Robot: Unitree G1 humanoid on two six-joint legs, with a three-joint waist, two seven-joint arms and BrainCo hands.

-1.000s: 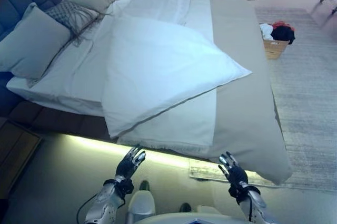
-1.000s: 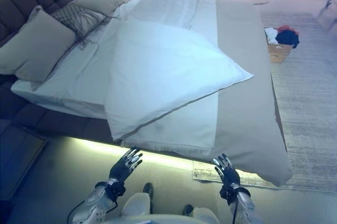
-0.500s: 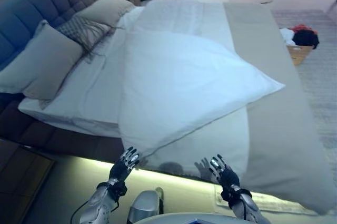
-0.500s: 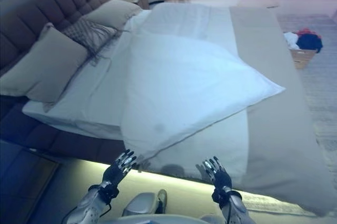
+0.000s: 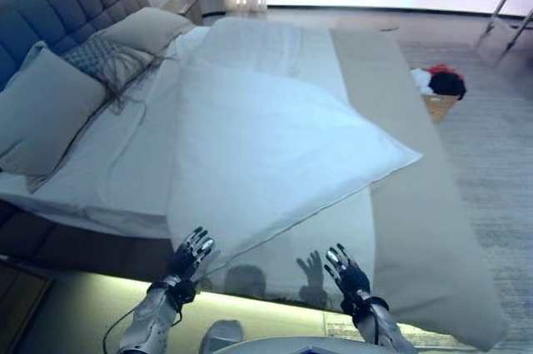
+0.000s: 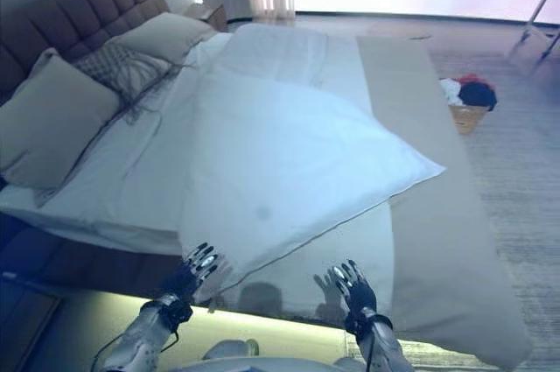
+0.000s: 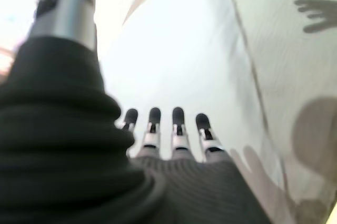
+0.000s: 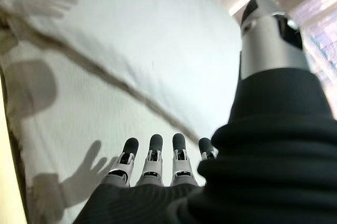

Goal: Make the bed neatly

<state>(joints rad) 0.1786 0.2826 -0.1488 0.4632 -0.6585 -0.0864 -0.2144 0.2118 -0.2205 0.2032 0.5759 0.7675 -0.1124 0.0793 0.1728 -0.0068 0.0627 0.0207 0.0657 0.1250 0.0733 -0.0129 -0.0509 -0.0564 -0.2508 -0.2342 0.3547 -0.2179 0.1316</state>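
A white duvet (image 5: 266,146) lies folded back at an angle across the bed, its corner pointing toward the right over a beige blanket (image 5: 408,179). Under it the white sheet (image 5: 125,162) shows on the left half. My left hand (image 5: 188,256) is open, fingers straight, just short of the duvet's near corner at the bed's side edge. My right hand (image 5: 345,271) is open too, held up before the hanging sheet edge (image 5: 316,246). Both wrist views show straight fingers (image 7: 177,124) (image 8: 152,155) facing the white cloth with nothing held.
Several pillows (image 5: 42,108) lean on the padded headboard (image 5: 58,12) at the far left. A basket of clothes (image 5: 437,92) stands on the rug (image 5: 500,146) beyond the bed's foot. A lit strip runs under the bed frame (image 5: 125,287).
The camera has come closer to the bed and shifted. Both hands have moved forward to the bed's near edge, and their shadows now fall on the hanging sheet.
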